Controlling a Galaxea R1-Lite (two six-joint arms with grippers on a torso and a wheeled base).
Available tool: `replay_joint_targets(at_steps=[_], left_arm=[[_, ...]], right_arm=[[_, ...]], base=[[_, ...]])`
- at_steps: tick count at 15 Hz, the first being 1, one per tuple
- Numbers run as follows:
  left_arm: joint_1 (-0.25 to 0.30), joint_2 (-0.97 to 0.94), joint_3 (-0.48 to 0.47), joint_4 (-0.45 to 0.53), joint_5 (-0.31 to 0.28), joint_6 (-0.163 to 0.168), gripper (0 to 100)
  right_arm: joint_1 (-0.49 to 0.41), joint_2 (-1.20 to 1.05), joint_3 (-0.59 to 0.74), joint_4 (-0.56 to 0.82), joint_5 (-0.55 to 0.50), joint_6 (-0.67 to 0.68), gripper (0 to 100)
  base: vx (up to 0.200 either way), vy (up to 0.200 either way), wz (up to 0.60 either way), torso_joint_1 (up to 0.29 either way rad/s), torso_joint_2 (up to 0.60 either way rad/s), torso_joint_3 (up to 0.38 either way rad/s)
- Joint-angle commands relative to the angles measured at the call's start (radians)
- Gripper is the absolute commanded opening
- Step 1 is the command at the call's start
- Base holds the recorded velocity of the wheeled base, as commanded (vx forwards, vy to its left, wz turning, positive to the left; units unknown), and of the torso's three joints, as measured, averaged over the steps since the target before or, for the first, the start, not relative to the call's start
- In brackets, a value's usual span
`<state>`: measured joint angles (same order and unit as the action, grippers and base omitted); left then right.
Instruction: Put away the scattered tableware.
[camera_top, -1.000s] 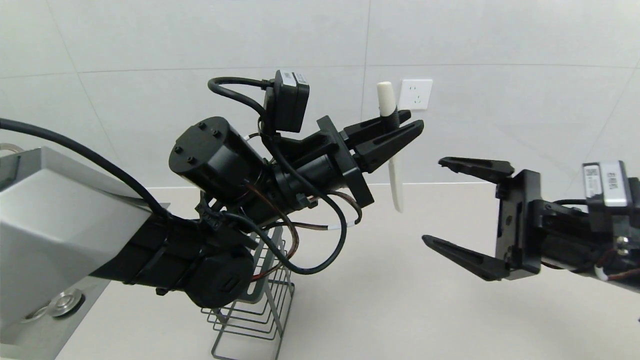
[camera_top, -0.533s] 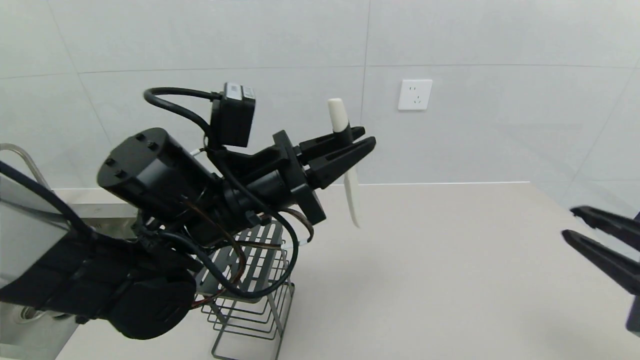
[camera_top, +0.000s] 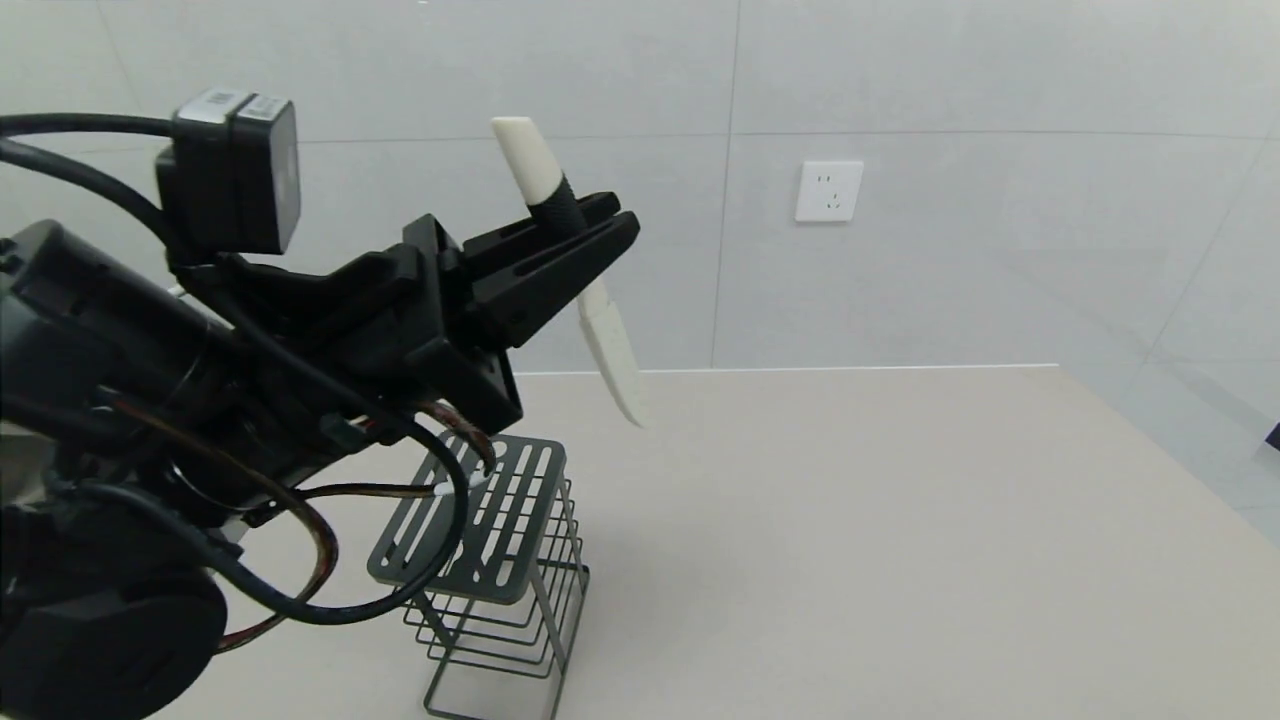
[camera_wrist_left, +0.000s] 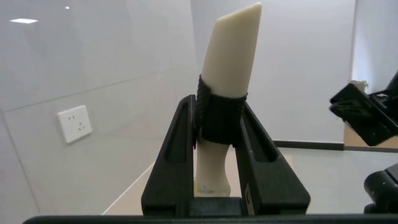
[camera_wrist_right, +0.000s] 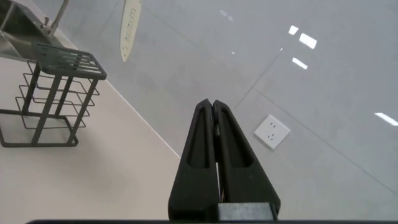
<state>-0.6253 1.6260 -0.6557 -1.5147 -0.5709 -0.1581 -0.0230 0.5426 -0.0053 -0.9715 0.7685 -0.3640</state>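
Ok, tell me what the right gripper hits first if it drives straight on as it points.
Probably the tiled wall, just beside the socket; the right gripper, shut, has free air until then. The knife and rack sit off that line, though depth is unclear.

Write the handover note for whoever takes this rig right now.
Left claw: shut on the white knife with a black-banded handle, held in the air, blade down and tilted.
Right claw: shut, empty.
Dark grey wire rack with slotted top stands on the beige counter; the knife is not yet in it.
Done: knife lifted.
Left: probably lower the blade into a rack slot, then release.
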Motion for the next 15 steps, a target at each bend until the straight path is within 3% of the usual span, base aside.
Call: replay_joint_targets(at_steps=[1, 3, 6, 7, 9, 11, 12, 15], left_arm=[[0.018, -0.072, 0.028, 0.001, 0.0, 0.0, 0], [0.022, -0.097, 0.038, 0.001, 0.0, 0.0, 0], [0.029, -0.146, 0.085, 0.008, 0.0, -0.001, 0], [0.058, -0.161, 0.133, 0.001, 0.0, 0.0, 0], [0.081, -0.198, 0.165, 0.002, -0.001, 0.0, 0], [0.081, -0.213, 0.173, 0.005, -0.001, 0.0, 0], [0.081, -0.212, 0.173, 0.005, -0.001, 0.0, 0], [0.079, -0.182, 0.169, -0.001, -0.009, 0.009, 0]], right_arm=[[0.002, -0.334, 0.002, 0.221, 0.0, 0.0, 0], [0.012, -0.52, 0.004, 0.436, -0.012, -0.004, 0], [0.021, -0.541, 0.005, 0.562, -0.124, 0.025, 0], [0.021, -0.541, 0.005, 0.729, -0.242, 0.043, 0], [0.021, -0.541, 0.001, 0.927, -0.36, 0.132, 0], [0.021, -0.539, 0.002, 0.922, -0.443, 0.267, 0], [0.021, -0.538, 0.002, 0.925, -0.557, 0.364, 0], [0.021, -0.538, 0.005, 0.921, -0.627, 0.353, 0]], base=[[0.0, 0.0, 0.0, 0.0, 0.0, 0.0], [0.0, 0.0, 0.0, 0.0, 0.0, 0.0], [0.0, 0.0, 0.0, 0.0, 0.0, 0.0], [0.0, 0.0, 0.0, 0.0, 0.0, 0.0], [0.0, 0.0, 0.0, 0.0, 0.0, 0.0], [0.0, 0.0, 0.0, 0.0, 0.0, 0.0], [0.0, 0.0, 0.0, 0.0, 0.0, 0.0], [0.0, 0.0, 0.0, 0.0, 0.0, 0.0]])
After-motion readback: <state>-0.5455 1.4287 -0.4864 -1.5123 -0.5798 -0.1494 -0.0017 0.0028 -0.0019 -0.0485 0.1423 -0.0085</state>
